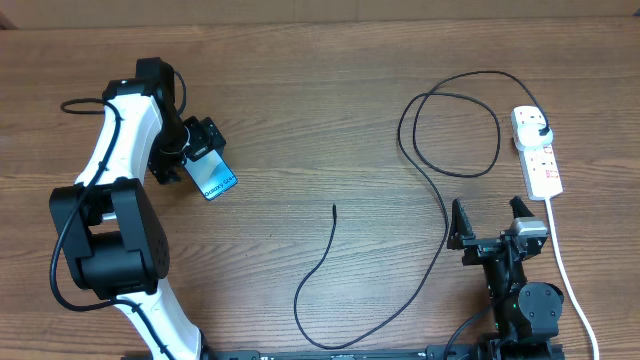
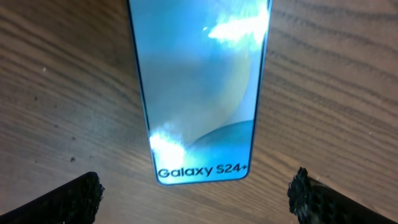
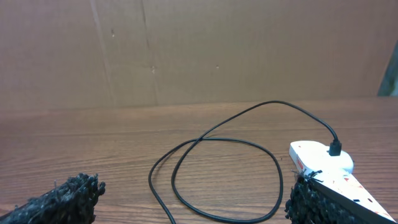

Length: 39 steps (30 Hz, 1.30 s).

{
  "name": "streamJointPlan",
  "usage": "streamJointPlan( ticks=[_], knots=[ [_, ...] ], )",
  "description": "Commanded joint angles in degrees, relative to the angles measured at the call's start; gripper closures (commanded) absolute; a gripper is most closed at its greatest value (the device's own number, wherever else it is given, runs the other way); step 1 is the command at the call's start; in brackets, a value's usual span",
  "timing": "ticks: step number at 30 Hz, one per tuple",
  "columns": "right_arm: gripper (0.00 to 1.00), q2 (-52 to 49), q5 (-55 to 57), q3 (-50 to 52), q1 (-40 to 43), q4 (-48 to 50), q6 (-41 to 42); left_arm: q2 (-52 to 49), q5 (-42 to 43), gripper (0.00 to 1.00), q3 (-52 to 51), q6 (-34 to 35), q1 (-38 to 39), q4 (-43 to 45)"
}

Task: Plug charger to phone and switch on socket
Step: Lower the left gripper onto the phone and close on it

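left gripper (image 2: 196, 177): released and empty, poised over the phone (image 2: 199, 87); in the wrist view its jaws stand wide to either side of the lettered end.
right gripper (image 1: 489, 218): released, grasping nothing, at 4 o'clock on the counter (image 1: 300, 80), just beside the white cord (image 1: 565, 260).
phone: flat on the counter at 9 o'clock, screen lit blue-teal, lettered end turned toward 4 o'clock.
charger (image 1: 318, 270): its connector tip (image 1: 334, 207) lies free near the centre, well apart from the phone; the cable sweeps through 6 o'clock, loops at 2 o'clock and ends at the plug head (image 1: 541, 129).
socket (image 1: 540, 165): white strip at 3 o'clock; the plug head appears seated at its far end; whether a switch is on cannot be told.
step in hand (judged): securing the phone so the tip can be brought to it.
doing it well: close on the long edges, not across the glass; leave the port end clear; expect the slim body to slide on the wood; square the tip to the port before pushing.
writing: "galaxy s24+" in dark letters on the screen; the socket's red markings are too small to read.
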<state>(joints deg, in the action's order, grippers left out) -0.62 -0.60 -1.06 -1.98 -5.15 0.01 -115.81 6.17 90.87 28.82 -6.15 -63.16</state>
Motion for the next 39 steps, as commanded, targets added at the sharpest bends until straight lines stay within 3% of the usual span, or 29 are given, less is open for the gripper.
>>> streamJointPlan(
  ticks=[1, 6, 12, 39],
  knots=[
    [0.00, 0.5, 0.5, 0.6, -0.3, 0.3, -0.1, -0.4, -0.6, 0.00, 1.0, 0.6, -0.2, 1.2],
    [0.00, 0.5, 0.5, 0.6, -0.3, 0.3, -0.1, -0.4, -0.7, 0.00, 1.0, 0.7, -0.2, 4.6],
    [0.00, 0.5, 0.5, 0.6, -0.3, 0.3, -0.1, -0.4, -4.0, 0.01, 1.0, 5.7, -0.2, 5.5],
    [0.00, 0.5, 0.5, 0.6, -0.3, 0.3, -0.1, -7.0, -3.2, 0.00, -1.2, 8.5, 0.6, 10.1]
  ],
)
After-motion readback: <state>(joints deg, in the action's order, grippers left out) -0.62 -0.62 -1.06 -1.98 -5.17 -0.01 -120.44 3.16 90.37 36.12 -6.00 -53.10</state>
